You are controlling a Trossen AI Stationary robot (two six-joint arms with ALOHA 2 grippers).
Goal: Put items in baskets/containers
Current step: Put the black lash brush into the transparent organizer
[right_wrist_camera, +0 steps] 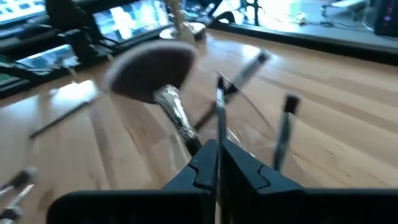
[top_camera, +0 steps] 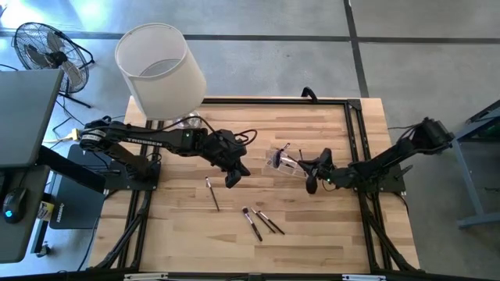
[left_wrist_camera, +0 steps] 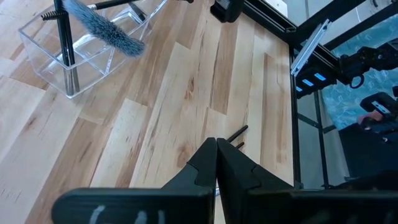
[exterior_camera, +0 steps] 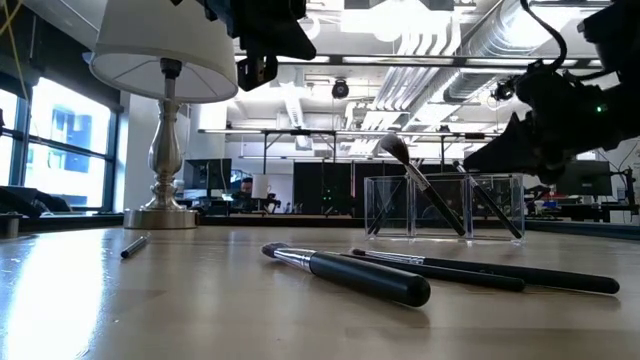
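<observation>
A small clear box (top_camera: 283, 161) stands right of the table's middle with several brushes leaning in it, one with a fluffy head (exterior_camera: 395, 148). One slim brush (top_camera: 212, 193) lies flat near the middle. Three more (top_camera: 262, 222) lie together toward the near edge. My left gripper (top_camera: 233, 180) hangs shut and empty above the table between the lone brush and the box. My right gripper (top_camera: 306, 165) is at the box's right side, shut on a thin dark brush (right_wrist_camera: 219, 99). My right gripper pinches a slim dark brush stem (right_wrist_camera: 218, 134) between its two fingers. The stem lies along the fingers and sticks out past their tips toward the clear box (right_wrist_camera: 249, 118). The fingers come from the table's right side. Whether its far end rests in the box I cannot tell.
A table lamp with a large white shade (top_camera: 160, 70) stands at the far left of the table on its metal base (exterior_camera: 163, 215). Dark rails (top_camera: 355, 133) run along the table's far and right sides. Bare wood (top_camera: 180, 234) lies at the near left.
</observation>
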